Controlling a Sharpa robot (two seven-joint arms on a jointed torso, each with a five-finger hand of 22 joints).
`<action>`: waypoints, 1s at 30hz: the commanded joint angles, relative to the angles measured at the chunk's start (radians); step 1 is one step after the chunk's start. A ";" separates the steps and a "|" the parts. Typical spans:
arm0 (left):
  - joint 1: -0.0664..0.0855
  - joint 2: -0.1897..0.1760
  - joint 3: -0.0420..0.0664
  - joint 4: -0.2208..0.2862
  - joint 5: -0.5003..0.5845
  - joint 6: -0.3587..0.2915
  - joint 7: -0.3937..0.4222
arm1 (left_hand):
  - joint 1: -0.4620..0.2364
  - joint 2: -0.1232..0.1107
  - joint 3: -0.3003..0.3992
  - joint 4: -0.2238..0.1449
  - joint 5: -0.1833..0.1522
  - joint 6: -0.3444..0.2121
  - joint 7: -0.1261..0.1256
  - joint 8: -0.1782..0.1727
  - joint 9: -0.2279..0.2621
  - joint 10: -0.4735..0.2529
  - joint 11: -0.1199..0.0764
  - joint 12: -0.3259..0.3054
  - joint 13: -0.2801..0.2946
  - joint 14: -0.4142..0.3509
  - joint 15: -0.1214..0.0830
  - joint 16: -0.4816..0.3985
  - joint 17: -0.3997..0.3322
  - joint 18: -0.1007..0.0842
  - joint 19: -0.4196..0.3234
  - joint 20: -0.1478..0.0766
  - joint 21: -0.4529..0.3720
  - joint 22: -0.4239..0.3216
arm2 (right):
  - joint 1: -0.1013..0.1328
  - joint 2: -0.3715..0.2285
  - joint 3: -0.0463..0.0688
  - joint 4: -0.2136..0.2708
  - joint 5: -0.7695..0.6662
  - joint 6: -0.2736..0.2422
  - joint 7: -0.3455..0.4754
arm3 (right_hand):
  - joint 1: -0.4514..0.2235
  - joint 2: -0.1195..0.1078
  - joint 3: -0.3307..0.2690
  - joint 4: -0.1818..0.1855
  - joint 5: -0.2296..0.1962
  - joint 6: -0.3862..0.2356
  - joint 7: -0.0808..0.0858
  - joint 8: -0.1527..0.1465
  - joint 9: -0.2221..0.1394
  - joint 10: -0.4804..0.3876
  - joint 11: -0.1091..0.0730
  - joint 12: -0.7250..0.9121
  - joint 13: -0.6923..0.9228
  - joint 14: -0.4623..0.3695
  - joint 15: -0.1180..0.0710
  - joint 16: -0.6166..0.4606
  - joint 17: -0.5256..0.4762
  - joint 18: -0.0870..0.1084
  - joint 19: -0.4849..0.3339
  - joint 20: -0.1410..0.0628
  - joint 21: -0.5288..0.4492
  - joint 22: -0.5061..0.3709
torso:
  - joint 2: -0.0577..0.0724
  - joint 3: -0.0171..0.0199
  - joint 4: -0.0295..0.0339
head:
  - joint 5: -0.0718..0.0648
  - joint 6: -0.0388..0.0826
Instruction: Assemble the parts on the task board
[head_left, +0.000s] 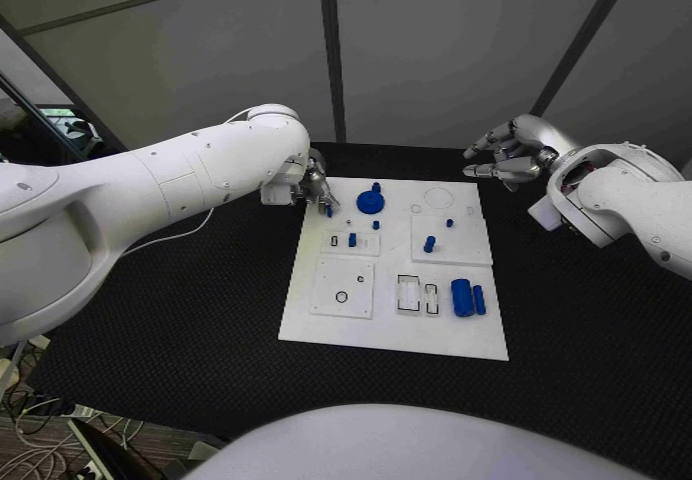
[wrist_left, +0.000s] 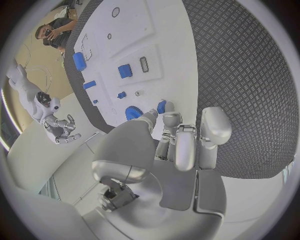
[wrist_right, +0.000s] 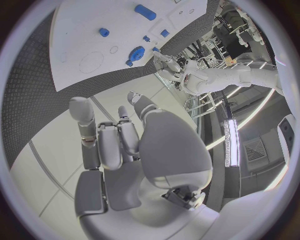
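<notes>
The white task board lies in the middle of the black table. My left hand hangs over the board's far left corner and is about to pinch a small blue part at its fingertips. Just beside it stands a round blue knob. Small blue pegs stand in the board's far half. Two larger blue cylinders lie at its right edge. My right hand is raised beyond the board's far right corner, fingers apart and holding nothing.
Empty rectangular slots and a small ring mark the board's near half. Black matting surrounds the board on all sides. Grey wall panels stand behind the table.
</notes>
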 joint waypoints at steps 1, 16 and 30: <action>0.001 -0.001 0.000 0.003 0.018 0.000 0.012 | 0.009 0.000 0.007 -0.002 0.004 -0.003 -0.004 0.007 0.002 0.001 -0.010 0.004 -0.001 0.062 -0.009 0.006 0.173 -0.030 0.006 -0.003 0.002 0.003 | 0.002 0.001 0.001 -0.002 -0.005 0.006 0.004 | -0.011 0.001 0.001 0.006 0.005 -0.007 -0.002 0.005 -0.002 -0.006 0.001 -0.004 0.007 0.019 -0.007 -0.003 0.060 0.012 -0.001 -0.004 -0.006 -0.001 | 0.000 0.0000 -0.0002 | -0.001 -0.001; 0.001 -0.008 0.000 0.012 0.056 -0.015 0.018 | 0.082 0.014 0.157 -0.102 0.004 -0.021 -0.009 0.030 0.014 0.005 -0.016 -0.001 -0.004 0.066 -0.015 0.016 0.182 -0.033 0.014 -0.011 0.010 0.024 | 0.002 0.001 0.001 -0.006 -0.013 0.009 0.002 | -0.011 0.001 0.001 0.006 0.005 -0.007 -0.002 0.005 -0.002 -0.006 0.001 -0.004 0.007 0.019 -0.007 -0.003 0.060 0.012 -0.001 -0.004 -0.006 -0.001 | 0.000 0.0001 0.0002 | -0.002 -0.002; 0.000 -0.054 0.000 0.080 0.084 -0.061 0.031 | 0.051 -0.014 0.295 -0.150 0.003 -0.034 -0.011 0.064 0.041 0.023 -0.017 0.006 0.001 0.071 -0.015 0.026 0.192 -0.037 0.023 -0.010 0.020 0.046 | 0.002 -0.001 0.001 -0.012 -0.016 0.011 0.000 | -0.011 0.000 0.003 0.006 0.006 -0.007 -0.002 0.006 -0.002 -0.008 0.001 -0.006 0.005 0.019 -0.007 -0.005 0.058 0.012 -0.002 -0.004 -0.008 -0.003 | -0.001 0.0004 0.0014 | -0.002 -0.002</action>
